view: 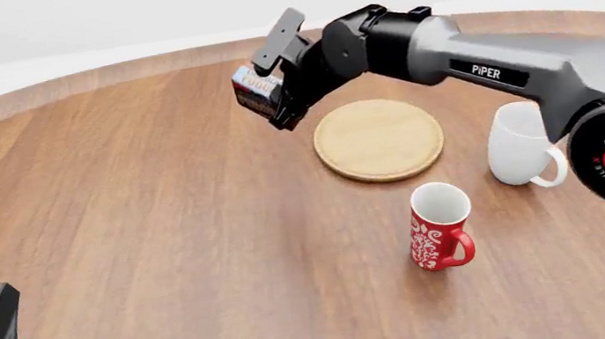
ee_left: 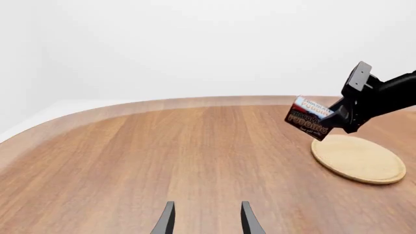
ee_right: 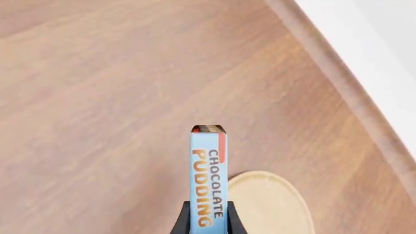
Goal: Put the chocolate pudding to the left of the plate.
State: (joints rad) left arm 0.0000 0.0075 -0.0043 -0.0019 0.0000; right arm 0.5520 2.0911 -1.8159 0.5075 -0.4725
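My right gripper is shut on the chocolate pudding, a small carton with a dark brown front and light blue top. It holds the carton in the air above the table, just beyond the far-left rim of the plate, a flat round tan wooden disc. The right wrist view shows the carton edge-on between the fingers with the plate beside it. The left wrist view shows the carton and the plate far off. My left gripper is open and empty at the near left, low over the table.
A white mug stands right of the plate. A red patterned mug stands in front of the plate. The wooden table has a straight far edge behind the plate.
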